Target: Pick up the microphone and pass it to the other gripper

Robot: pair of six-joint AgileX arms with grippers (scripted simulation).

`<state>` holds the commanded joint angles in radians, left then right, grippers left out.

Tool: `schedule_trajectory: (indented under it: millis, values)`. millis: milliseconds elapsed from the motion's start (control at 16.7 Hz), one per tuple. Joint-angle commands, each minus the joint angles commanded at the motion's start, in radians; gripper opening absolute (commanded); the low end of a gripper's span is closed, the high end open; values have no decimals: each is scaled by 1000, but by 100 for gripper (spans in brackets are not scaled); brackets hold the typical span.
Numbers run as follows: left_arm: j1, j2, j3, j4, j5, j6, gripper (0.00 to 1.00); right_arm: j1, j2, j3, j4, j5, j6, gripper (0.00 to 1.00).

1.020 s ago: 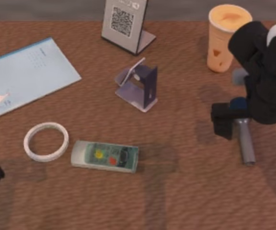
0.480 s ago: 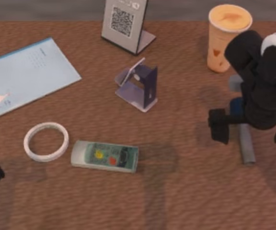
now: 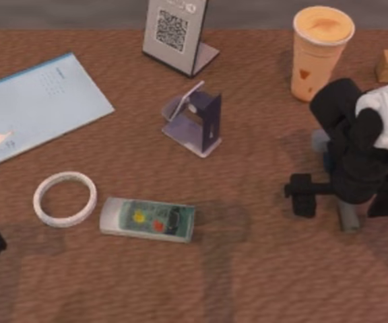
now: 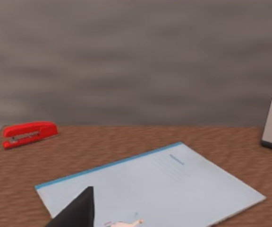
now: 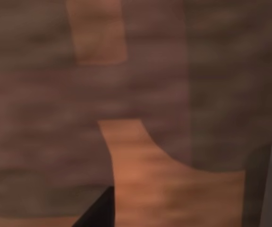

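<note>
Pickup step: right pincer [image 3: 345, 195], released and spread, straddles the microphone [image 3: 348, 218] handle; next, clench before lifting.

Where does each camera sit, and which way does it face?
Top view: above the table, looking down; right gripper straddles the microphone, left arm parked at the left edge.
Left wrist view: on the left arm, looking across the booklet toward a stapler; one fingertip shows.
Right wrist view: on the right arm, close over the table; one dark fingertip shows.
Shared: the top and left wrist views both show the booklet and the QR stand.
</note>
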<state>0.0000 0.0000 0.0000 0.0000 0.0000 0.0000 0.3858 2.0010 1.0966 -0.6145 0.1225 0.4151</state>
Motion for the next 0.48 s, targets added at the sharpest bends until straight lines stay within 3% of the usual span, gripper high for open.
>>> schedule_trajectory:
  millis: [180,480]
  values:
    - [0,0,0,0,0,0,100,0,0,0,0,0,0,100]
    - [0,0,0,0,0,0,100,0,0,0,0,0,0,62]
